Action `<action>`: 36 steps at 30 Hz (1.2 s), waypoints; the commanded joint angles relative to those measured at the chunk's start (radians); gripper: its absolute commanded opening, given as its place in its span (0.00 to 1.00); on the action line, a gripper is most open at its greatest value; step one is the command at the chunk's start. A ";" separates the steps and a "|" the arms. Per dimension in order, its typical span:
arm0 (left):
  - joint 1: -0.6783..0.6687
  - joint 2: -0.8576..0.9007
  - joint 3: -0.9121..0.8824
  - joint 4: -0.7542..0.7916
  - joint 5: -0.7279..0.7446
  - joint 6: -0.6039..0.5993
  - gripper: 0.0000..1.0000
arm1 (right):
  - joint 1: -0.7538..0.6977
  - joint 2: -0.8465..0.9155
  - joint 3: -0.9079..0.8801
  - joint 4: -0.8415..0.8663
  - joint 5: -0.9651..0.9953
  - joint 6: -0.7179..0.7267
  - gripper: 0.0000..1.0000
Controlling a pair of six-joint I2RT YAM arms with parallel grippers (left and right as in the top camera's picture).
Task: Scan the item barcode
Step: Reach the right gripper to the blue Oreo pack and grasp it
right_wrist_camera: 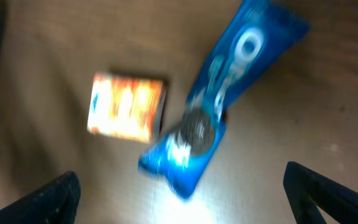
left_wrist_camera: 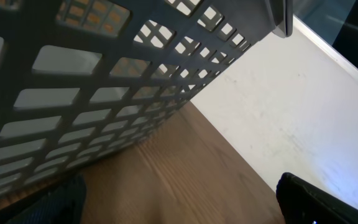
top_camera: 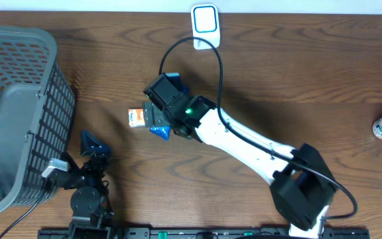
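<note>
blue packet (right_wrist_camera: 219, 106) lies just beside an orange box (right_wrist_camera: 126, 107) under released right jaws; left jaws released too.

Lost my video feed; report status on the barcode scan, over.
Right gripper open, empty, above blue packet, orange box beside it. Left gripper open, empty, by grey basket. Nothing covering the packet.

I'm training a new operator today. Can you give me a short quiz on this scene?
1. True or false: the right gripper is shut on the blue packet.
2. What lies beside the blue packet? A) orange box B) red cup C) spoon
3. Fill in: in the overhead view, the grey basket stands at the ___ side of the table.
Key: 1 false, it is open; 2 A; 3 left.
</note>
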 commanded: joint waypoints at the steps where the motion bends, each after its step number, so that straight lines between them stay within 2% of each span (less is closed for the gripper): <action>1: 0.005 -0.003 -0.018 -0.031 -0.006 0.006 0.98 | -0.017 0.077 0.002 0.095 0.108 0.132 0.99; 6: 0.005 -0.003 -0.018 -0.031 -0.006 0.006 0.98 | -0.018 0.171 0.003 0.256 0.143 0.259 0.99; 7: 0.005 -0.003 -0.018 -0.031 -0.006 0.006 0.98 | -0.018 0.172 0.003 0.261 0.166 0.288 0.96; 11: 0.005 -0.003 -0.018 -0.031 -0.006 0.006 0.98 | -0.017 0.169 0.004 0.259 0.248 0.363 0.86; 13: 0.005 -0.003 -0.018 -0.031 -0.006 0.006 0.98 | -0.017 0.171 0.004 0.232 0.257 0.421 0.77; 14: 0.005 -0.003 -0.018 -0.031 -0.006 0.006 0.98 | -0.018 0.172 0.004 0.202 0.262 0.484 0.75; 17: 0.005 -0.003 -0.018 -0.031 -0.006 0.006 0.98 | -0.019 0.185 0.004 0.183 0.280 0.549 0.75; 30: 0.005 -0.003 -0.018 -0.031 -0.006 0.006 0.98 | -0.021 0.282 0.004 0.200 0.240 0.528 0.74; 32: 0.005 -0.003 -0.018 -0.031 -0.006 0.006 0.98 | -0.021 0.294 0.004 0.188 0.220 0.525 0.64; 33: 0.005 -0.003 -0.018 -0.031 -0.006 0.006 0.98 | -0.021 0.298 0.004 0.177 0.212 0.526 0.52; 36: 0.005 -0.003 -0.018 -0.031 -0.006 0.006 0.98 | -0.021 0.296 0.004 0.135 0.200 0.529 0.33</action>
